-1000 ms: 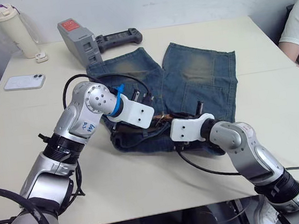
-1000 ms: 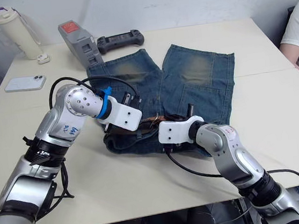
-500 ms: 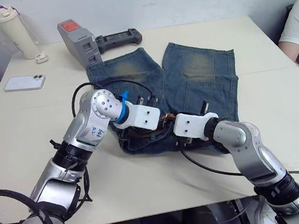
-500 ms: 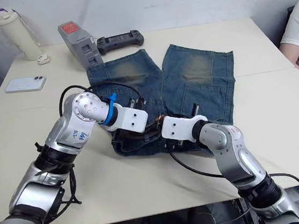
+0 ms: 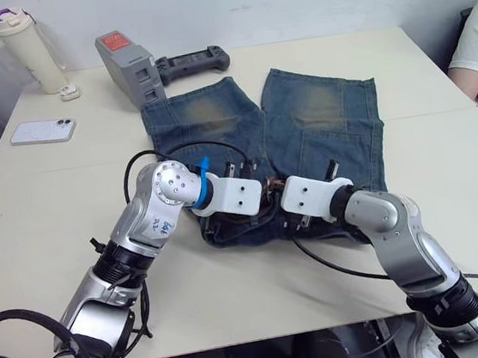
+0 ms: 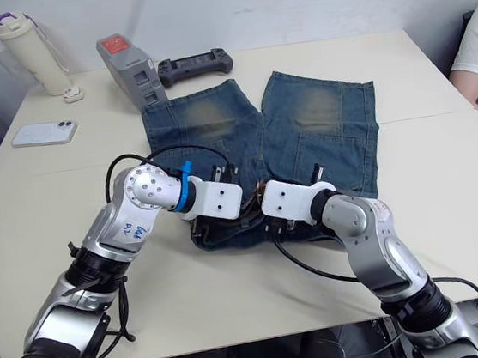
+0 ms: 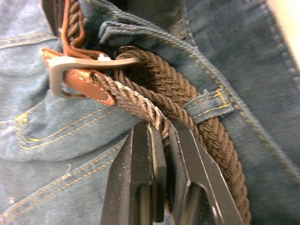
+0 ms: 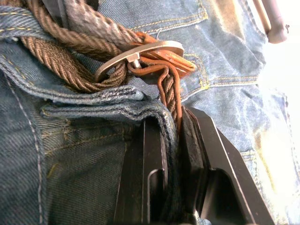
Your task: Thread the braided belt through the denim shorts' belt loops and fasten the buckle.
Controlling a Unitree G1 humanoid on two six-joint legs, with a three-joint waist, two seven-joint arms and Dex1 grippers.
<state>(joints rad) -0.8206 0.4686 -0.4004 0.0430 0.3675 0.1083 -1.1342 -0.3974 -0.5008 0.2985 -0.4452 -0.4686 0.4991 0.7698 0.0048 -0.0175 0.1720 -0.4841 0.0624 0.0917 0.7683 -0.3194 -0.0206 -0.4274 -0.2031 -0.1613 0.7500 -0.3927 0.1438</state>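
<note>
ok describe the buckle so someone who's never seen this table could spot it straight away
Start at the denim shorts spread on the table, then drop to the waistband edge between the two grippers. The buckle sits there on the braided belt, beside a belt loop: a grey metal frame on a tan leather tab, the only metal among brown weave and denim.

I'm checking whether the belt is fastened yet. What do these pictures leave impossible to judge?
- Head views: the silvery-grey metal buckle lies behind the left gripper and right gripper.
- Left wrist view: the dark brown braided belt passes the frame; the prong's seating is unclear.
- Right wrist view: blue denim shorts fabric and belt both sit between the fingers; what is gripped is unclear.
</note>
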